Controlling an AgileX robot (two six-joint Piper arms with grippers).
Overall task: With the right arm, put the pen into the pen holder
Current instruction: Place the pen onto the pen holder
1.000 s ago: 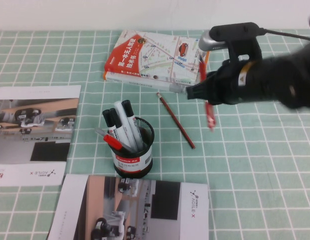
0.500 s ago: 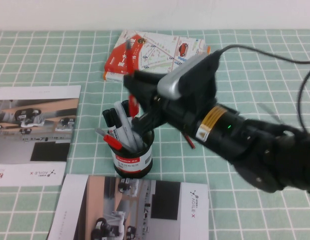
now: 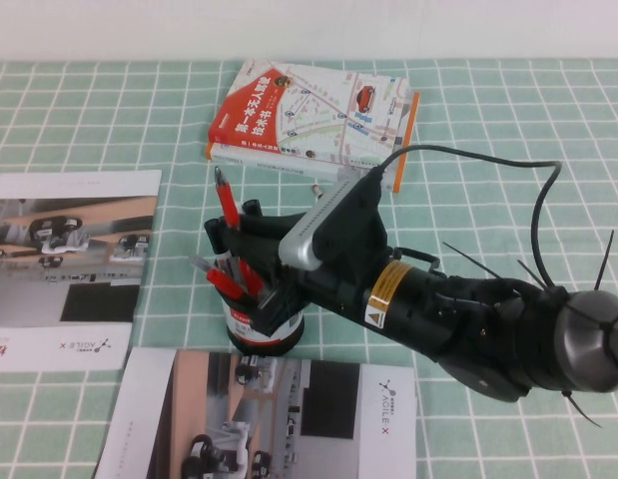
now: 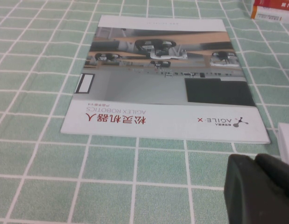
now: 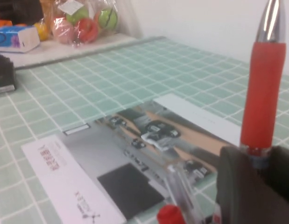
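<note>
In the high view my right gripper (image 3: 241, 238) is shut on the red pen (image 3: 225, 198) and holds it tilted, tip up, right over the black mesh pen holder (image 3: 261, 327). The pen's lower end is hidden behind the fingers at the holder's mouth. In the right wrist view the pen (image 5: 262, 93) stands up between the two black fingers (image 5: 235, 186) of the right gripper (image 5: 258, 161). My left gripper (image 4: 263, 186) hangs low over the green cloth next to a brochure, its fingers together and empty.
The holder also contains a red-capped pen (image 3: 217, 280) and markers, mostly hidden. A map book (image 3: 309, 110) lies behind. The pencil's end (image 3: 316, 187) shows past the arm. Brochures lie at the left (image 3: 69, 259) and in front (image 3: 259, 419).
My right arm has swung from the right side, near the book, across to the pen holder, carrying the pen. The left gripper's earlier position is not shown.
</note>
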